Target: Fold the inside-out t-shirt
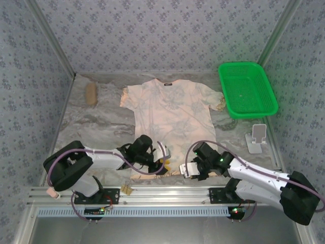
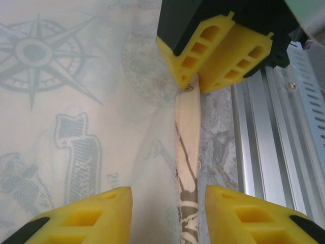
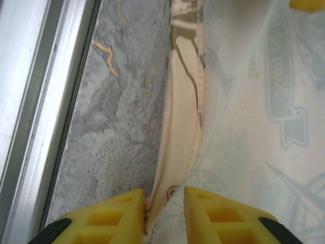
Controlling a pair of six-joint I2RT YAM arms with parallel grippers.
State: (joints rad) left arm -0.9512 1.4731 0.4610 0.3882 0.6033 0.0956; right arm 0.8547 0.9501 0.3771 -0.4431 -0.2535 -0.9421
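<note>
The left gripper (image 2: 168, 201) is seen part-open, with its 2 yellow fingers (image 2: 86, 216) set either side of the shirt's near hem (image 2: 187, 137). Nothing is gripped; the hem strip runs through the gap without being pinched.

At 12 o'clock from it in the left wrist view, the right gripper (image 2: 192, 85) is found part-open at that same hem, with a fold of cloth loose between its fingertips. In the right wrist view the hem strip leads away toward 12 o'clock. The grey table (image 3: 117, 117) is seen at 9 o'clock of it, and pale cloth with faint compass prints at 3 o'clock.

From above, both grippers are placed close together at the 6 o'clock edge of the shirt (image 1: 170, 114), the left at 9 o'clock of the right, with the metal rail (image 1: 167, 194) just at 6 o'clock of them.

The shirt is spread flat mid-table with its pale reverse up — the collar and dark label lie at 12 o'clock. A green basket (image 1: 224, 81) is set at 2 o'clock of the shirt, just beside a sleeve. A white stand (image 1: 258, 137) is seen at 3 o'clock and a brown object (image 1: 91, 94) at 10 o'clock.
</note>
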